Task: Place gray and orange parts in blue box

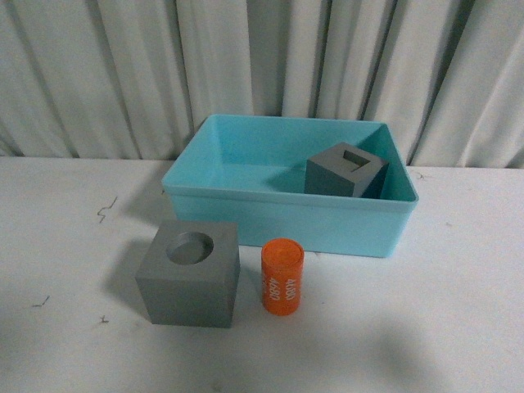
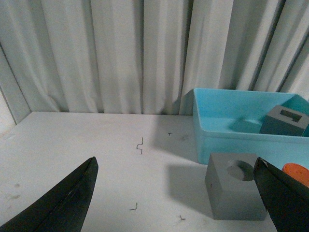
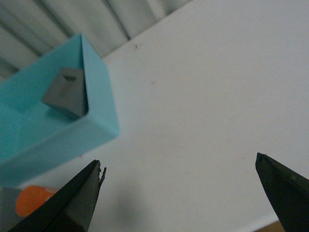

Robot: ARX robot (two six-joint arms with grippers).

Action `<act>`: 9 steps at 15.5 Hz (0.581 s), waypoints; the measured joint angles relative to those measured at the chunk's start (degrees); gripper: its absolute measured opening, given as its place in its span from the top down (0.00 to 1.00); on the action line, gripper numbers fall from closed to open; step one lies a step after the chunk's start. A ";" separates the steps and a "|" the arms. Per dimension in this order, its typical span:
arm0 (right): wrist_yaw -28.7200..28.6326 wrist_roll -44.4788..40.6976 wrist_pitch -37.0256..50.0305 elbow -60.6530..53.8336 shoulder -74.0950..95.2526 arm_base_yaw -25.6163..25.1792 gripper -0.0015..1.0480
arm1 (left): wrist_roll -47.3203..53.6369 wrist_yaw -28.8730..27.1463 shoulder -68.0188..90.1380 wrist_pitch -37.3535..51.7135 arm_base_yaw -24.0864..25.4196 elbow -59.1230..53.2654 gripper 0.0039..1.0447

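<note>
The box sat toward the back of the counter. It looked like a thin-walled plastic bin, probably light and apt to slide if bumped, and it needed no grasp.

The recess cube stood on the counter in front of the box's left part, near it but apart. It looked rigid and matte, so unlikely to slip, and perhaps lighter than its bulk suggested, though that was a guess. Its flat opposite side faces offered the surest hold. It seemed wide for the jaws, so they would need nearly full spread.

The slot cube already lay inside the box toward the right rear corner, turned at an angle to the walls.

The cylinder stood upright just right of the recess cube, not touching it. It looked smooth, stiff and light, and would likely roll if tipped, so a pinch across its curved sides at mid-height seemed best.

By count:
- one box
- two gray cubes, one in and one out
- one orange cylinder, still out
- two end effectors

The left end effector was spread wide and empty, facing the recess cube. The right end effector was likewise released, over bare counter beside the box
</note>
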 joint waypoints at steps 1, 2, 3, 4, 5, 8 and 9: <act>-2.67 -2.34 14.08 -2.54 -0.72 -1.38 0.12 | 0.00 0.00 0.00 0.02 0.00 0.00 0.06; -8.63 -8.70 25.79 -6.40 -1.62 -4.07 0.23 | 0.00 0.07 0.00 0.04 0.00 0.00 0.06; -11.08 -17.31 33.09 -11.93 -3.26 -5.18 0.35 | 0.00 -0.11 0.00 -0.04 0.02 0.00 0.06; -11.39 -23.74 35.85 -14.12 -5.16 -5.42 0.47 | 0.00 -0.02 0.00 -0.02 0.00 0.00 0.06; -11.47 -26.77 35.85 -14.14 -7.50 -5.42 0.57 | 0.00 0.00 0.00 0.02 0.00 0.00 0.06; -11.58 -30.01 31.82 -17.25 -13.81 -5.42 0.94 | 0.00 0.00 0.00 0.00 0.00 0.00 0.06; -11.58 -30.49 30.60 -17.92 -15.76 -5.42 0.98 | 0.00 0.00 0.00 0.00 0.00 0.00 0.06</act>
